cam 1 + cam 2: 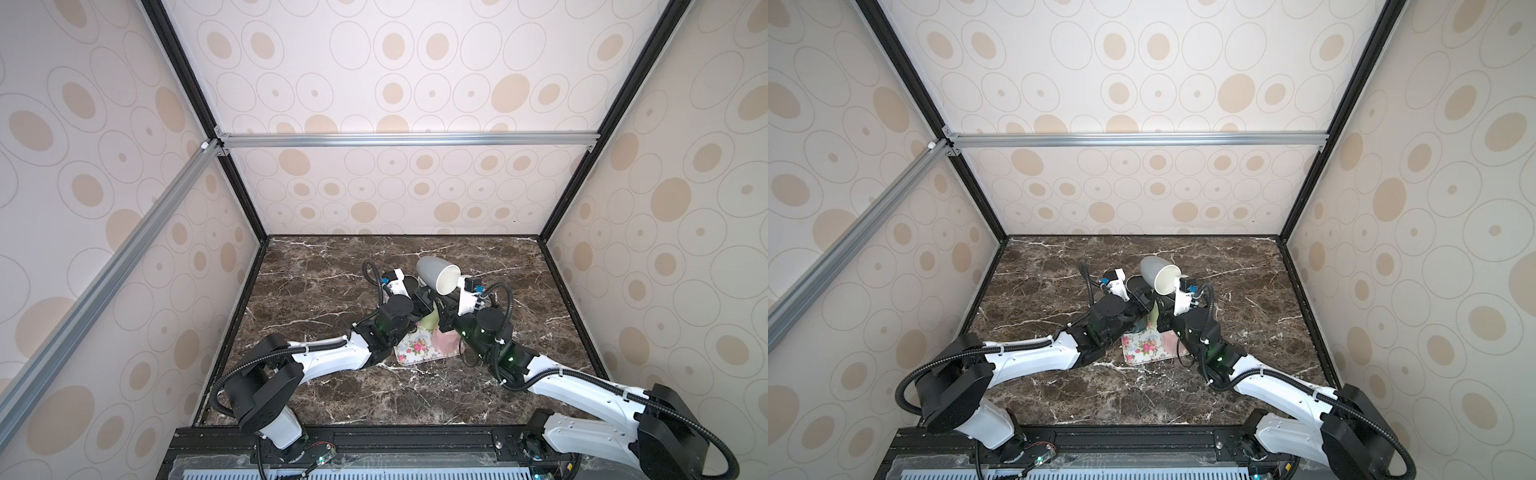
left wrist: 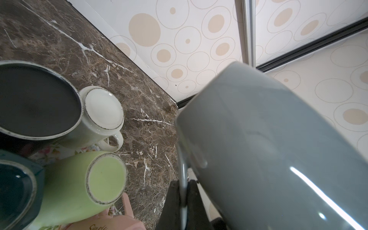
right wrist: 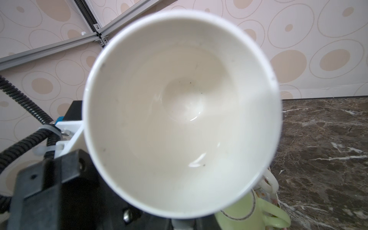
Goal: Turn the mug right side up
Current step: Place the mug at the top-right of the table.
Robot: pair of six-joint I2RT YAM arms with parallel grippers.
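Mug (image 2: pixel 268 149) tilted, handle (image 2: pixel 182 159) in left hand (image 2: pixel 184 193).

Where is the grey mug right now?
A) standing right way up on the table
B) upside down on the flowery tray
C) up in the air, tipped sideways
C: in both top views the grey mug is lifted and tilted, its white opening facing sideways.

The grey mug (image 2: pixel 278 149) is blurred and cut off.

Top views look down (wrist views hug mug (image 2: pixel 278 149)).
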